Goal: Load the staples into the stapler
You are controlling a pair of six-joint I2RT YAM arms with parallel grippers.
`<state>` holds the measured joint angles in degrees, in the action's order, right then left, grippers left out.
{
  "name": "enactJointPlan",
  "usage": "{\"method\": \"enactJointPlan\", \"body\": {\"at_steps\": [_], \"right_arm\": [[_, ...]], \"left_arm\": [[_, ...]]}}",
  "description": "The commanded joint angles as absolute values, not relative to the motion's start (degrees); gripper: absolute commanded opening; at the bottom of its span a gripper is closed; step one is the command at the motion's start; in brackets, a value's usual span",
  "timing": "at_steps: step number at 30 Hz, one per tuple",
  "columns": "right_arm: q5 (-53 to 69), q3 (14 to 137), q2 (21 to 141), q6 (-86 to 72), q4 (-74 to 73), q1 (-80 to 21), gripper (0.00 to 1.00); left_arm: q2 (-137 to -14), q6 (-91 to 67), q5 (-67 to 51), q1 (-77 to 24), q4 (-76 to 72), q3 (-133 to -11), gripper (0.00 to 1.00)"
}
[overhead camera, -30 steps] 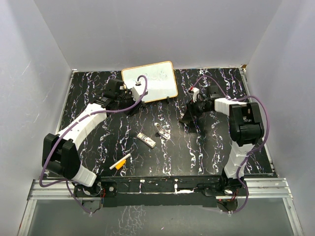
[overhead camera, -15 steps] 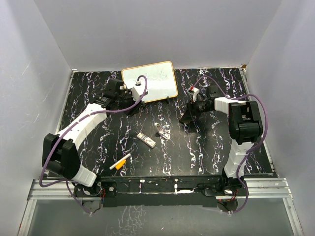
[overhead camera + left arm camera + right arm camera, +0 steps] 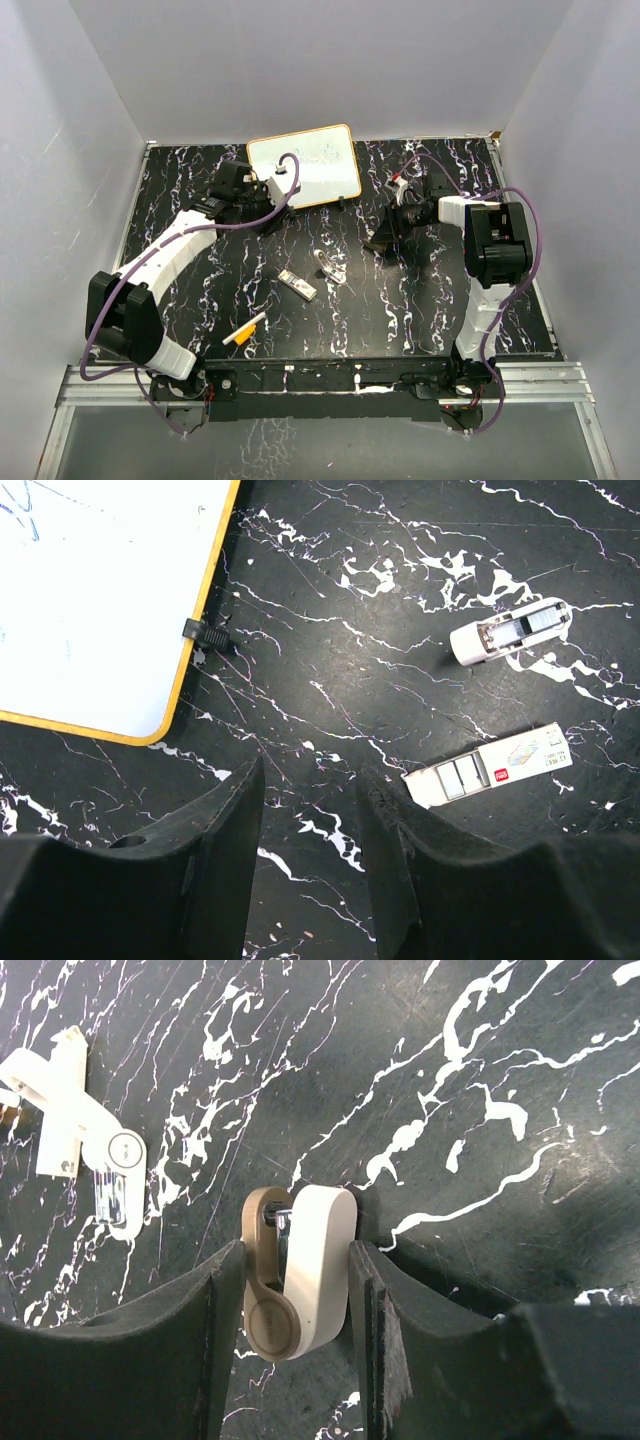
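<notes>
The staples [image 3: 298,285] are a flat white pack lying on the black marbled table, also in the left wrist view as the staples [image 3: 490,770], right of my fingers. A small tan-and-cream stapler [image 3: 310,1260] stands on its side on the table. My right gripper [image 3: 295,1250] is shut on it, one finger against each flat side. In the top view the right gripper [image 3: 383,238] partly hides the stapler. My left gripper [image 3: 310,780] hangs open over bare table with nothing between its fingers. The left gripper [image 3: 245,195] is near the whiteboard's front corner.
A whiteboard [image 3: 305,165] with an orange rim lies at the back centre. A small white hinged piece with a metal channel [image 3: 328,265] lies open between the staples and my right gripper. An orange-and-white marker [image 3: 245,330] lies near the front left.
The right gripper's wrist has shifted slightly over the stapler. The left arm, staples and marker have not moved.
</notes>
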<state>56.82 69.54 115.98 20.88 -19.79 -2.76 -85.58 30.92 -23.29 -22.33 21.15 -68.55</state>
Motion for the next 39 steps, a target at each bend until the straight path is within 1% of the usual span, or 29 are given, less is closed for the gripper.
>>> {"method": "enactJointPlan", "body": {"at_steps": [1, 7, 17, 23, 30, 35, 39], "right_arm": [[50.05, 66.68, 116.75, 22.41, -22.39, -2.72, 0.42], [46.75, 61.46, 111.62, 24.39, -19.03, -3.49, 0.41], [38.31, 50.00, 100.69, 26.16, -7.71, -7.22, 0.37], [29.27, 41.21, 90.57, 28.98, 0.12, -13.20, 0.36], [17.35, 30.77, 81.58, 33.63, 9.33, -21.66, 0.36], [13.18, 26.05, 77.81, 35.78, 13.65, -25.85, 0.38], [12.28, 24.39, 76.44, 36.80, 14.80, -27.70, 0.41]], "left_arm": [[-83.52, 31.29, -24.76, -22.10, 21.98, -68.91, 0.41], [-83.70, 31.29, -24.70, -22.06, 22.15, -69.25, 0.41], [-83.32, 31.38, -24.61, -22.06, 22.06, -69.00, 0.41], [-83.33, 31.38, -24.61, -22.06, 21.98, -68.99, 0.41], [-83.06, 31.21, -24.52, -22.06, 21.64, -68.52, 0.41], [-83.30, 30.77, -24.72, -22.06, 21.37, -68.21, 0.41], [-83.68, 30.67, -24.83, -22.06, 21.19, -67.96, 0.41]]}}
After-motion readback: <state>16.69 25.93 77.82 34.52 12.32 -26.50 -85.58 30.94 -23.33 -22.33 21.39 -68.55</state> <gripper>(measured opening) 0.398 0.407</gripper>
